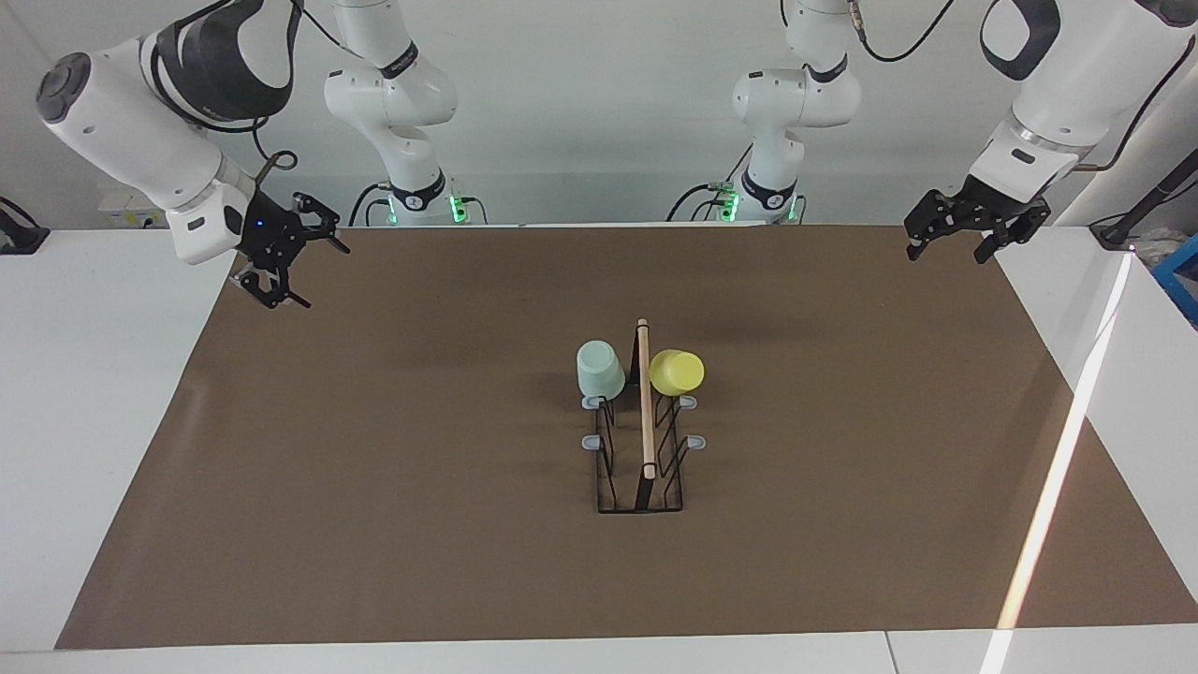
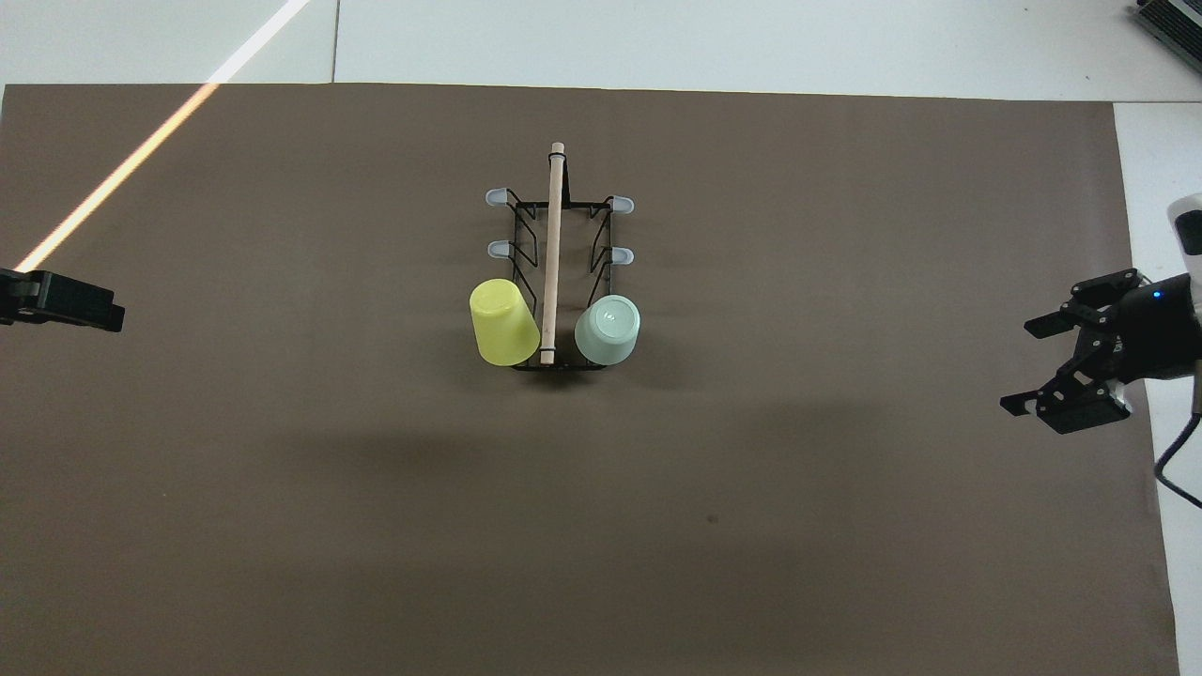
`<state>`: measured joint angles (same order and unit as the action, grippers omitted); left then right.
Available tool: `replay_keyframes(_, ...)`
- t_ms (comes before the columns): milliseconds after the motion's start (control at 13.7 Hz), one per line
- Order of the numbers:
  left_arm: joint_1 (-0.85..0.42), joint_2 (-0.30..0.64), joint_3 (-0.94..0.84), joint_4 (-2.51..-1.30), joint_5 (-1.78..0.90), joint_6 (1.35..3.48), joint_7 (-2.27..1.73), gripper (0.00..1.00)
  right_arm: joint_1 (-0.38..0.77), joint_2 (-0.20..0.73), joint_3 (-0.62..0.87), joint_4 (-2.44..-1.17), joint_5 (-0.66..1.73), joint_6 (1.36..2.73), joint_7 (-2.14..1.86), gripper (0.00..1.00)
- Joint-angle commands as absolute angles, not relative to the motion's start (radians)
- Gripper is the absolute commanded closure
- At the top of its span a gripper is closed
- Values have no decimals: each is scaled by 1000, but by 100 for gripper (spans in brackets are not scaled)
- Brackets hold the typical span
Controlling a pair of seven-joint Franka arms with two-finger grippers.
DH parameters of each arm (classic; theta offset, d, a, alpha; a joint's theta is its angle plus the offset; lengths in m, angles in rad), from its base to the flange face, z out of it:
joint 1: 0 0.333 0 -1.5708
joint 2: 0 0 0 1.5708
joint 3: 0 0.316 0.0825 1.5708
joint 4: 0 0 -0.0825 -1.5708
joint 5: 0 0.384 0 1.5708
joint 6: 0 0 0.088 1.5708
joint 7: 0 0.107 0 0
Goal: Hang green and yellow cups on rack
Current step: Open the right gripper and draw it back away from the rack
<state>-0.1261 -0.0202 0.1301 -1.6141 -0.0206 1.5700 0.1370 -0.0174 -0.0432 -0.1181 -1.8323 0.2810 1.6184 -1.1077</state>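
Right end effector (image 1: 281, 267) is up in the air over the edge of the brown mat (image 1: 374, 468) at the right arm's end of the tabletop (image 1: 94, 374), fingers spread apart with nothing between them. In the overhead view you can see both of its fingers sticking out with a clear gap. Left end effector (image 1: 950, 239) hangs over the mat's edge at the left arm's end, also spread open and carrying nothing. In the overhead view only a bit of it pokes in at the frame edge (image 2: 61, 300). Both are well apart from the rack.

The rack (image 1: 641, 449) sits about mid-mat, running lengthwise away from the robots, wooden rod handle (image 1: 645, 402) along the top. Both cups are on it, at the end nearer to the robots, one on each side of the rod. The green cup (image 1: 600, 370) is on the side toward the right arm, upside down with its base facing up, sitting pretty straight. The yellow cup (image 1: 676, 372) is on the side toward the left arm, also mouth-down but tilted outward, away from the rod. The four grey-tipped prongs (image 1: 591, 441) farther from the robots are bare, two on each side.

A stripe of sunlight (image 1: 1058, 468) cuts across the mat at the left arm's end.
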Motion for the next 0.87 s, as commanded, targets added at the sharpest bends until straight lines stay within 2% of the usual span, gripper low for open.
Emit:
replay_keyframes(0,-133,-31,135,-1624,-8,1562,146,0,18,-38,-115,-1810,223,1631,-990,0)
replay_keyframes(364,-135,-31,133,-1623,-8,1563,143,0,199,-28,-110,-1749,65,1634,-671,0)
replay_keyframes(510,-137,-23,135,-1611,-9,1568,141,0,210,-28,-107,-1750,28,1650,-606,0)
replay_keyframes(801,-137,-17,133,-1594,-9,1554,144,0,160,-22,-109,-1750,76,1696,-493,0)
